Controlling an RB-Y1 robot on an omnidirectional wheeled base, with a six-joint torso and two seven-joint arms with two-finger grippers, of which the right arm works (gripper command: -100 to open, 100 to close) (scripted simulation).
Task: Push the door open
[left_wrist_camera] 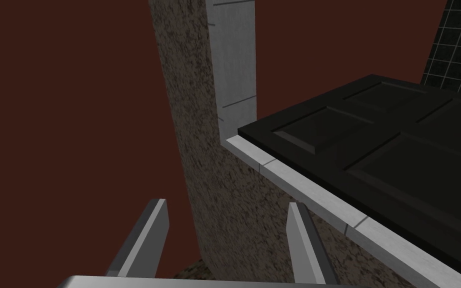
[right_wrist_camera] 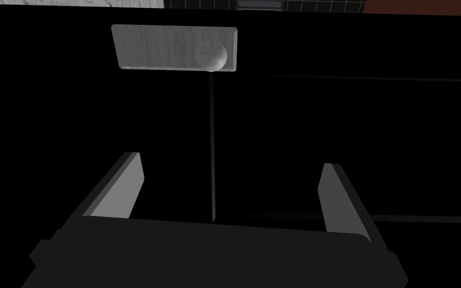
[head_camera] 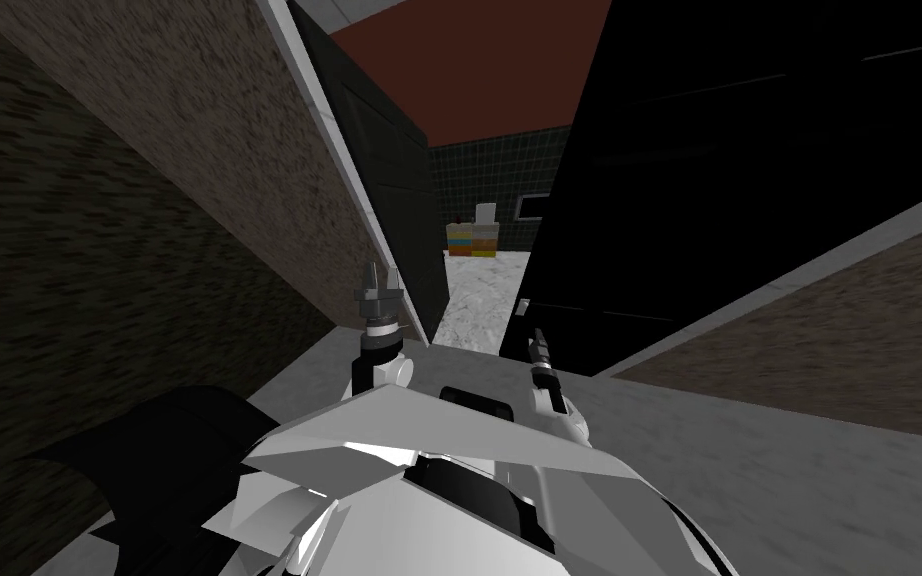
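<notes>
The black door (head_camera: 709, 170) stands partly swung on the right of the doorway, its edge next to my right gripper (head_camera: 538, 338). In the right wrist view that gripper (right_wrist_camera: 230, 161) is open and faces the black door panel (right_wrist_camera: 324, 125), close to it; a grey plate with a round knob (right_wrist_camera: 174, 47) sits further along. Whether a fingertip touches the door I cannot tell. A second dark panelled leaf (head_camera: 389, 170) hangs on the left side. My left gripper (head_camera: 381, 270) is raised beside the grey door frame (left_wrist_camera: 234, 60), open and empty (left_wrist_camera: 228, 204), with the dark panelled leaf (left_wrist_camera: 374, 145) past it.
Speckled brown walls (head_camera: 179, 200) flank the doorway on both sides. Through the gap lie a pale marbled floor (head_camera: 479, 300), stacked coloured boxes (head_camera: 474, 238) and a dark tiled back wall (head_camera: 489, 170). I stand on grey floor (head_camera: 749, 470).
</notes>
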